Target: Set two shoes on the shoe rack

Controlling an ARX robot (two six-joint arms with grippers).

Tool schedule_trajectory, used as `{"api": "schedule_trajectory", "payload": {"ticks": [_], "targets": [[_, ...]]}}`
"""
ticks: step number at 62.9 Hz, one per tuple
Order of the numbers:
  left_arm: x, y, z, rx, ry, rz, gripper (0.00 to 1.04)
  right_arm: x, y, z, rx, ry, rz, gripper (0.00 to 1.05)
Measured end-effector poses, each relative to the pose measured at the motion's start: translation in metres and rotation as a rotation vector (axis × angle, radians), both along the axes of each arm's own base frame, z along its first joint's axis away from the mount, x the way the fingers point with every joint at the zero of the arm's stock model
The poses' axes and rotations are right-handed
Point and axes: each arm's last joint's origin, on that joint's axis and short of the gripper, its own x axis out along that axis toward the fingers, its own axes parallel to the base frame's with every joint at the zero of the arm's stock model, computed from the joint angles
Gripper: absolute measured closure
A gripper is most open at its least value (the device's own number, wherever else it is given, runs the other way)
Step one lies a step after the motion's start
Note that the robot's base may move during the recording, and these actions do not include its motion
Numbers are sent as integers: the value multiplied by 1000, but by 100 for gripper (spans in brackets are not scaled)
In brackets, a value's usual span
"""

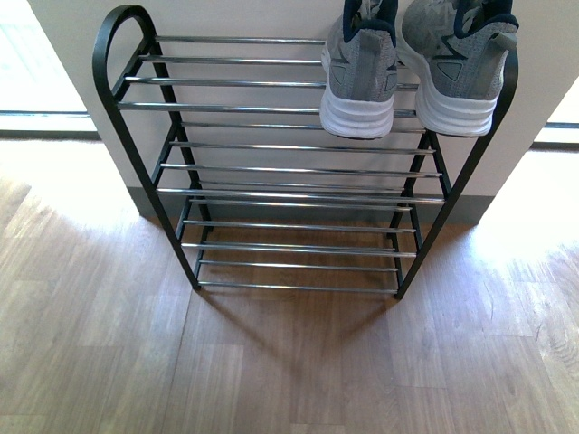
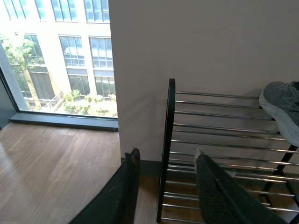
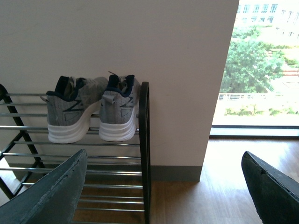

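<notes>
Grey sneakers (image 1: pixel 360 77) side by side on top tier of shoe rack (image 1: pixel 271 172), against wall (image 1: pixel 226 18); left gripper (image 2: pixel 167 156) partly open and right gripper (image 3: pixel 164 156) spread wide, empty.

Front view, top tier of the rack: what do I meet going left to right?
shoe rack's black arched end → bare chrome bars → left grey sneaker → right grey sneaker
</notes>
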Motion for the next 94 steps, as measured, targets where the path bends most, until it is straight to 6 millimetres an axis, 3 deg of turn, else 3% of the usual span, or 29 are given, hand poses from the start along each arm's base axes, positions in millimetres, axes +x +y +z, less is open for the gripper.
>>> {"api": "schedule_trajectory", "payload": {"ticks": [9,16,94], "targets": [[0,0,0,0,0,0,36,0,0,0,0,0,0,9],[0,0,0,1,0,0,8,0,0,0,0,0,0,9],[0,0,0,2,0,0,9,0,0,0,0,0,0,9]]}}
